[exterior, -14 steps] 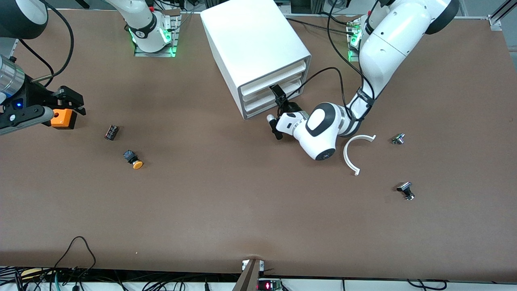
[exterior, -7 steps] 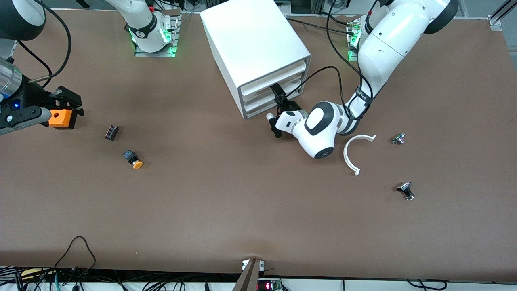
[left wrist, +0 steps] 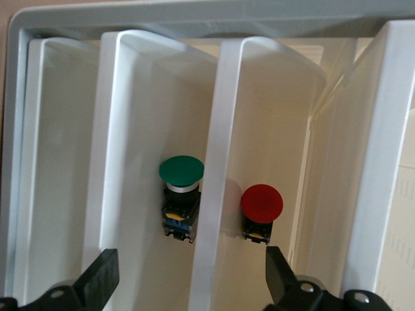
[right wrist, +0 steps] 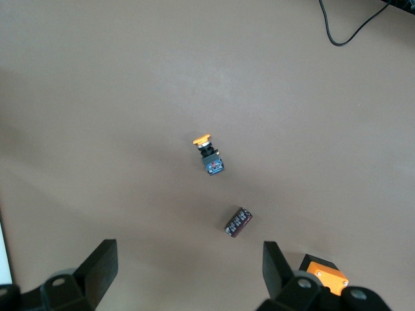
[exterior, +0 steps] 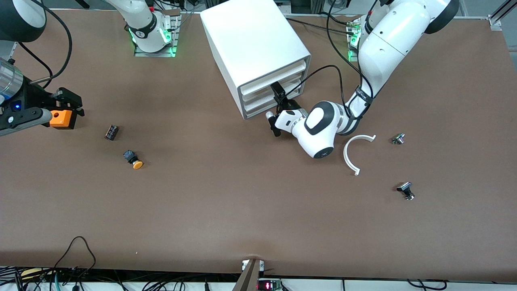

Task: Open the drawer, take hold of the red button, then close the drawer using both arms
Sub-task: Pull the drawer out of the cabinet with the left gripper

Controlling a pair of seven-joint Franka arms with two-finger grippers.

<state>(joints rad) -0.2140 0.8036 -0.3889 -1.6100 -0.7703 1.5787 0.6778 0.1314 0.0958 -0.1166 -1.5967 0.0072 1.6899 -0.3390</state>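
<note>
Facing left gripper (left wrist: 188, 278): red button (left wrist: 261, 203)

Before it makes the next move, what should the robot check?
1. Drawer pulled out: not ok; all drawers sit inside the cabinet.
2. Left hand at the drawer fronts: ok.
3. Left hand open to take hold: ok, nothing gripped.
4. Red button located: ok, visible inside a drawer, next to the one holding a green button.
5. Right hand free: ok; open, empty, waiting over the table beside the orange box.
</note>
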